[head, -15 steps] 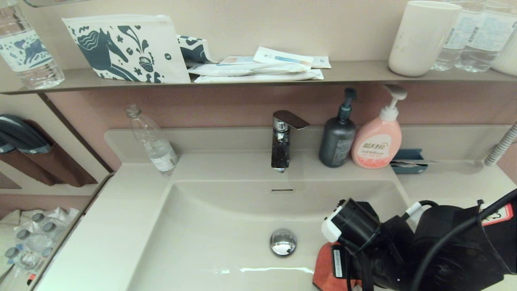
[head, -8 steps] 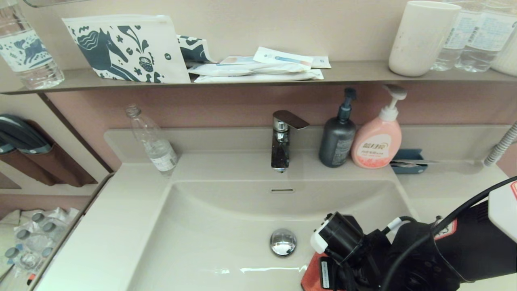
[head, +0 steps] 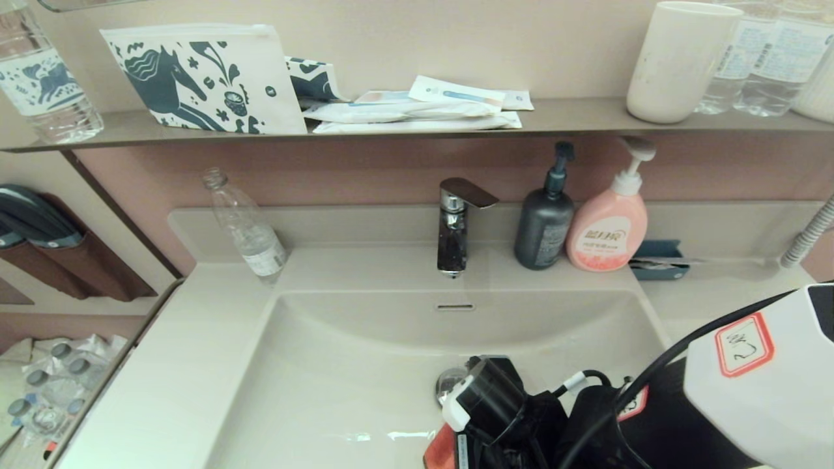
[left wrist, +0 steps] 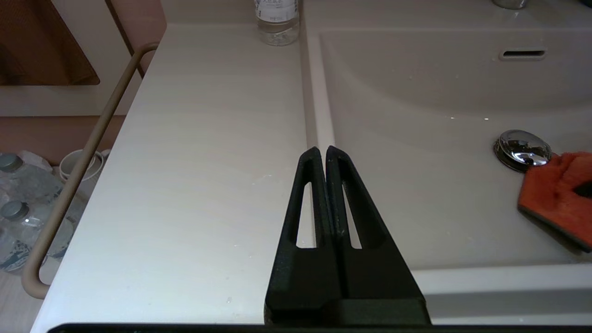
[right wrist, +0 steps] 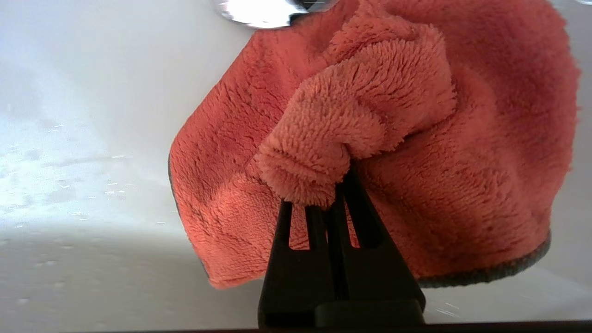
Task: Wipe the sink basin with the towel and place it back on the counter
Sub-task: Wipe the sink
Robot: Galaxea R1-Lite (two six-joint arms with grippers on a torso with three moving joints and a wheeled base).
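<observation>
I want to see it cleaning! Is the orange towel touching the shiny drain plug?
Touching. In the right wrist view the towel, pinched by the right gripper, lies over the edge of the drain plug, hiding part of its rim.

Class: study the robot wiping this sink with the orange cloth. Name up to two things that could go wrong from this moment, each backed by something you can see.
1. The right gripper pinches only a small bunched fold of the towel, so the towel might slip free while being dragged.
2. The towel lies right against the drain plug in the sink basin; its edge could snag on the plug, leaving part of the basin unwiped.
</observation>
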